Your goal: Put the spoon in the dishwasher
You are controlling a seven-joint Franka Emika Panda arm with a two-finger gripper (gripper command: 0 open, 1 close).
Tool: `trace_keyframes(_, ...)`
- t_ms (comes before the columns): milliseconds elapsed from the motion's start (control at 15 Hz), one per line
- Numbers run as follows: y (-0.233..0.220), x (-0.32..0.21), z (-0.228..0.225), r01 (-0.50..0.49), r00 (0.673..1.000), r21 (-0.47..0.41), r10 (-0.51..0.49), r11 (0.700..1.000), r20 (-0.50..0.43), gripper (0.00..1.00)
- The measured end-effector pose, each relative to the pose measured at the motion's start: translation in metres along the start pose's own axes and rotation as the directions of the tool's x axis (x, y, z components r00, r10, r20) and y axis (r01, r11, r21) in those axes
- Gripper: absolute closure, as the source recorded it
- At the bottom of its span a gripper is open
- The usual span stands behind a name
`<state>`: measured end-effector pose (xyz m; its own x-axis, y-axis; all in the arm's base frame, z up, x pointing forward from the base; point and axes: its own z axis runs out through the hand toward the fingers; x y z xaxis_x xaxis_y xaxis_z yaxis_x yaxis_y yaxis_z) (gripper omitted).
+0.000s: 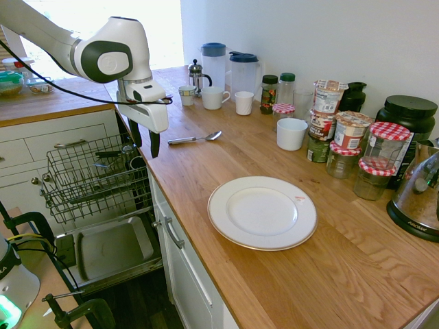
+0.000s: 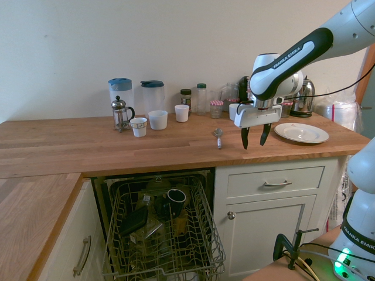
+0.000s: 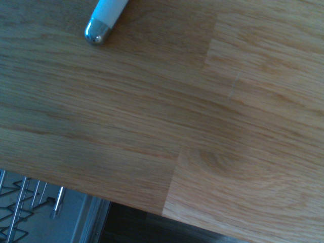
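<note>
A white robot arm's gripper (image 2: 255, 136), its two fingers apart, hangs near a silver spoon (image 2: 218, 136) lying on a wooden countertop (image 2: 176, 146) beside the open dishwasher (image 2: 161, 234).

so the franka's white arm (image 2: 304, 55) comes in from up high and bends down at the wrist (image 1: 130, 92), with the gripper (image 2: 254, 138) pointing pretty much straight down. its two dark fingers (image 2: 245, 137) are open, with a decent gap between them and nothing in there. the arm's upper stretch slopes down toward the wrist, and both fingertips hang in the air, kinda side by side.
</note>
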<state>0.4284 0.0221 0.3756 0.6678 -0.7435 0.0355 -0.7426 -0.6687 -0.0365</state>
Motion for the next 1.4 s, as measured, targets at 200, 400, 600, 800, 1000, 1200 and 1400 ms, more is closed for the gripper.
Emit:
trace_keyframes(200,0.000,0.000,0.001,-0.013,1.000,-0.002,0.013,1.000,0.007,0.00)
trace_keyframes(400,-0.017,0.006,-0.007,-0.101,0.995,0.026,0.101,0.995,-0.009,0.00)
trace_keyframes(600,-0.056,0.021,-0.012,-0.231,0.973,0.060,0.232,0.971,-0.015,0.00)
trace_keyframes(800,-0.096,0.043,-0.014,-0.377,0.923,0.098,0.382,0.921,-0.038,0.00)
trace_keyframes(1000,-0.126,0.058,-0.005,-0.493,0.862,0.105,0.502,0.863,-0.075,0.00)
trace_keyframes(1200,-0.149,0.075,0.009,-0.557,0.821,0.113,0.566,0.823,-0.074,0.00)
trace_keyframes(1400,-0.157,0.095,0.023,-0.602,0.789,0.109,0.610,0.791,-0.074,0.00)
